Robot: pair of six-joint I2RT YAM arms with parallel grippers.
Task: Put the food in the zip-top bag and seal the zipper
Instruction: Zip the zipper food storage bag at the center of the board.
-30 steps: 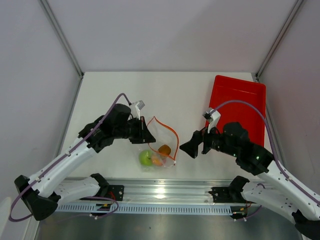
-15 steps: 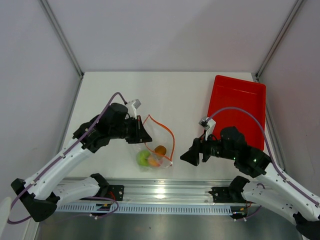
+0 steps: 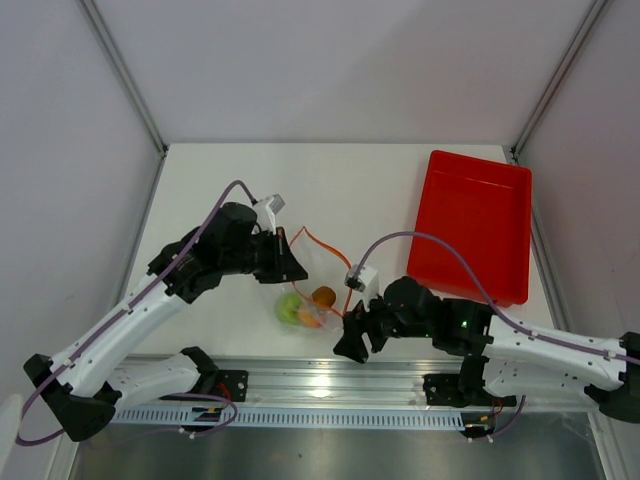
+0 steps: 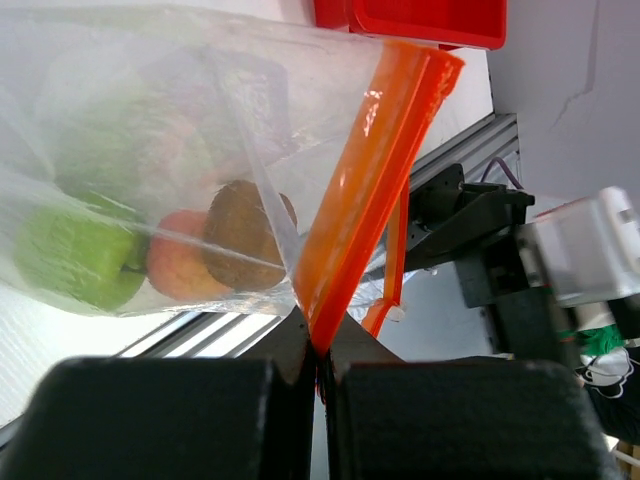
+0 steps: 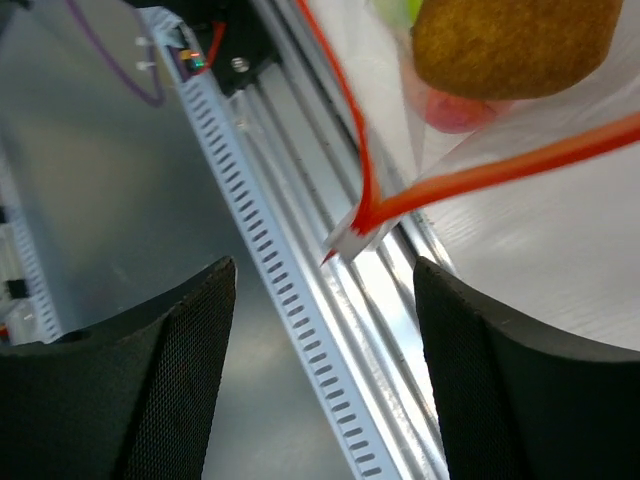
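The clear zip-top bag (image 3: 305,290) hangs near the table's front edge with the green apple (image 3: 290,308), the orange-pink fruit (image 3: 310,318) and the brown lump (image 3: 323,296) inside. My left gripper (image 3: 288,268) is shut on one end of the orange-red zipper (image 4: 365,180); the apple (image 4: 75,262), the pink fruit (image 4: 178,270) and the lump (image 4: 245,235) show through the plastic. My right gripper (image 3: 352,338) is open just right of the bag's lower corner, and the zipper's white-tipped end (image 5: 350,235) lies between its fingers (image 5: 175,370) without touching them.
A red tray (image 3: 475,225) stands at the back right of the table. The aluminium rail with slotted cable duct (image 3: 320,385) runs along the near edge, directly under my right gripper (image 5: 325,340).
My right gripper has moved left and down from mid-table to the bag's lower right corner. The left gripper keeps hold of the zipper end, the bag shifting slightly.
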